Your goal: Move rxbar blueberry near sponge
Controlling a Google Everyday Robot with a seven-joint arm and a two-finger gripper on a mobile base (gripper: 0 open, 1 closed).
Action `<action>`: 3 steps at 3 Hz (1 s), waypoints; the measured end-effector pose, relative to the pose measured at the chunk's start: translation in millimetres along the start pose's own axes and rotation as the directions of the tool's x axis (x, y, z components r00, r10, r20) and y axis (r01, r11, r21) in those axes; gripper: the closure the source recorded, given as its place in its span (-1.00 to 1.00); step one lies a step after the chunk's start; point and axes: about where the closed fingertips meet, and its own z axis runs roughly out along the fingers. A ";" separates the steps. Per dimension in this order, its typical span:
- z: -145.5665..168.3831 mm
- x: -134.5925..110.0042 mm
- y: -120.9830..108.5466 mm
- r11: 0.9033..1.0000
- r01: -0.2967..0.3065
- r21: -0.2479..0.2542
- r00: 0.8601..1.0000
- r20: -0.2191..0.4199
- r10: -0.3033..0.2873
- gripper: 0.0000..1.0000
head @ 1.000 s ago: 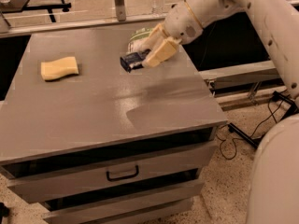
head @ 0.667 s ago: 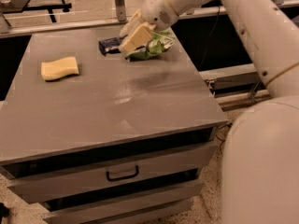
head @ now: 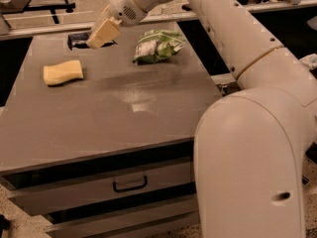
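**Pincer clamps bar at table's far edge**

Camera view: gripper, upper left of frame, is clenched narrow on the rxbar blueberry. The dark wrapper pokes out left of the cream fingers, well above the table at its back edge. Sponge lies below-left, apart from the bar. Count: 1 bar, 1 sponge, 1 green & white snack bag to the right, upper-center.
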 end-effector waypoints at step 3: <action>107.0 -21.6 -0.4 0.999 -0.048 0.010 0.999 -0.005 0.048 -0.25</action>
